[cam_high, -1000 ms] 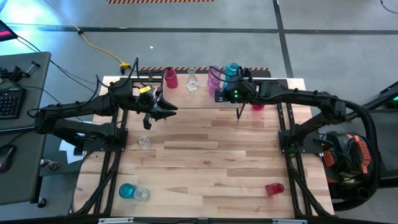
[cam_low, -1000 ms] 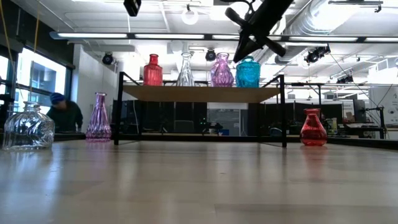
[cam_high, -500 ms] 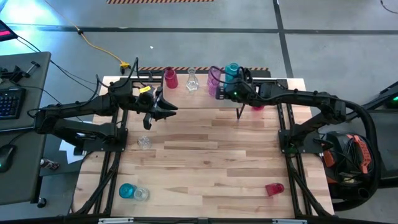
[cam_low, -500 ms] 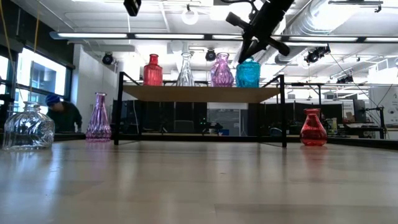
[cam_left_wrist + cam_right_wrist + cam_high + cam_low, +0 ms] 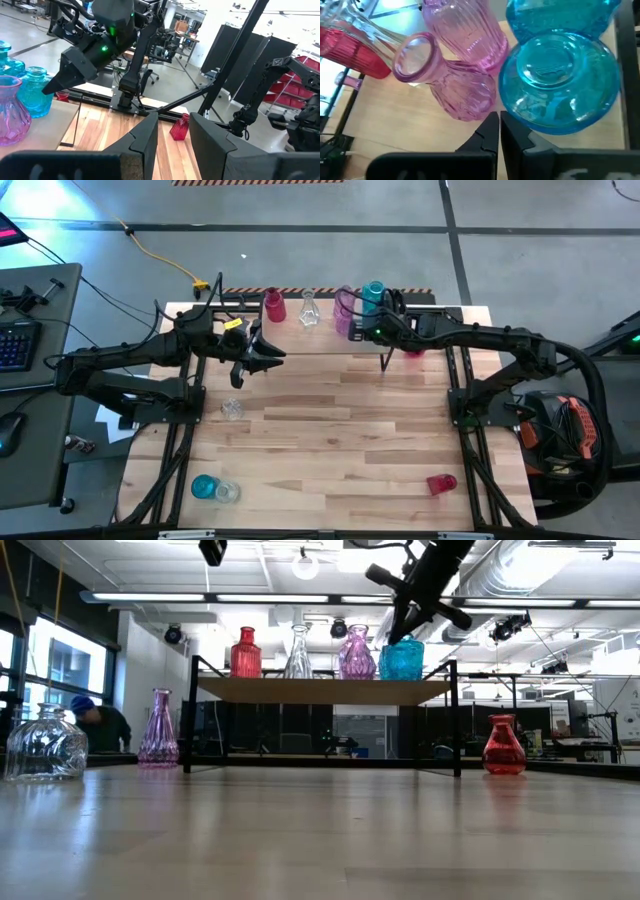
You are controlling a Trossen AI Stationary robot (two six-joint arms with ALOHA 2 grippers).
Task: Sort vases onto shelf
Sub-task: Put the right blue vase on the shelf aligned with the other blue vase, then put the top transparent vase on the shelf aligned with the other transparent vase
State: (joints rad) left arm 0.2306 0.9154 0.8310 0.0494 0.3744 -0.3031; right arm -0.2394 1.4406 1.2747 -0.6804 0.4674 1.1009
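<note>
The shelf [image 5: 300,340] [image 5: 320,691] stands at the table's far edge. On it, in a row, are a red vase [image 5: 273,306], a clear vase [image 5: 308,310], pink vases [image 5: 345,306] and teal vases [image 5: 372,293]. My right gripper [image 5: 362,326] [image 5: 498,127] is shut and hangs over the shelf between a pink vase [image 5: 462,95] and the nearer teal vase [image 5: 557,85] [image 5: 402,660]. My left gripper [image 5: 264,360] [image 5: 174,135] is open and empty, raised in front of the shelf's left half. My right gripper comes slanting down from above, and its shut fingertips [image 5: 490,127] stand beside the nearer teal vase's shoulder [image 5: 512,107]. I cannot tell whether they touch it. The vase stands upright on the shelf.
On the table stand a clear squat vase [image 5: 232,408] [image 5: 45,745], a teal vase [image 5: 204,486] with a clear one [image 5: 227,491] at the near left, and a red vase [image 5: 413,351] [image 5: 504,746] by the shelf's right leg. Another red vase [image 5: 441,482] lies at the near right. A pink vase [image 5: 158,730] stands left of the shelf.
My right gripper has crept a little toward the table's right above the shelf. The teal vase under it now shows slightly farther right as well. The left arm has kept still.
</note>
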